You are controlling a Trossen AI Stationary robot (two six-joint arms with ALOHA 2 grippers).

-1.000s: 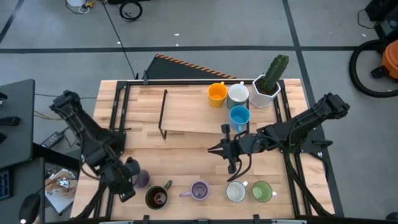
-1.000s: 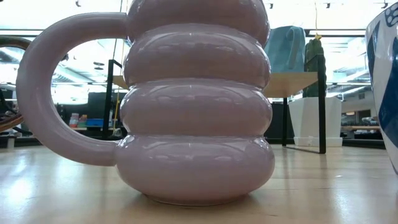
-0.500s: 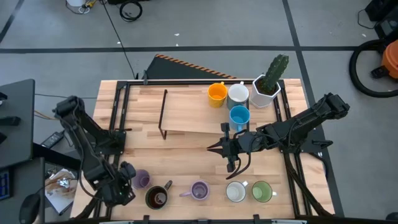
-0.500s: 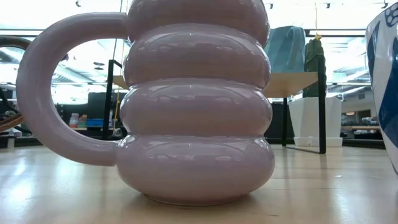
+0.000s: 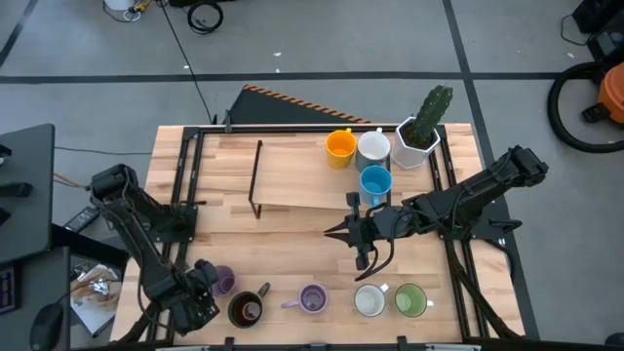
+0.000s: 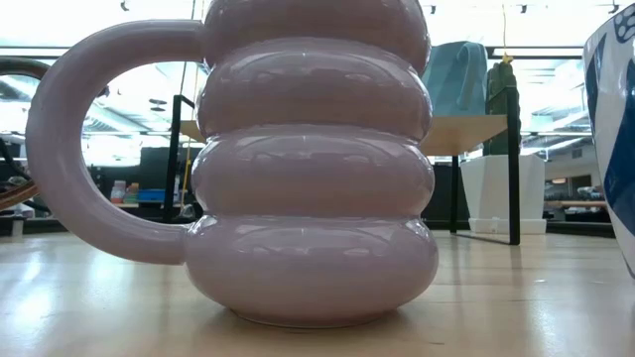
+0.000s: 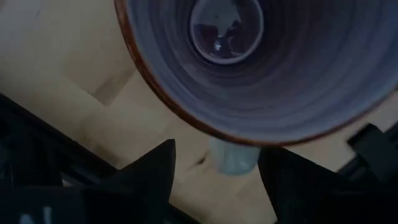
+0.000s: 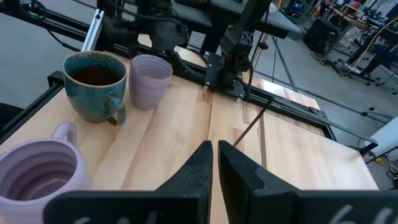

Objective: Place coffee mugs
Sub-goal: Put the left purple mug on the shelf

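The left gripper (image 5: 200, 297) has its fingers wide apart, holding nothing, beside the lavender mug (image 5: 222, 282). The right gripper (image 5: 341, 234) has its fingers closed and empty.

Two matte black robot arms built from chunky jointed segments. The left arm (image 5: 146, 244) and right arm (image 5: 468, 200) each end in a dark two-fingered gripper. A thin black cable loops beneath the right gripper (image 5: 341, 235).

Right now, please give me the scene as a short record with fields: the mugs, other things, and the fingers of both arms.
front row: lavender mug, dark mug, ribbed lavender mug, white mug, green mug
back group: orange mug, second white mug, blue mug
other thing: cactus pot, beside the back group
left fingers: open, holding nothing, at the front left corner by the lavender mug
right fingers: shut, empty, over the table's middle
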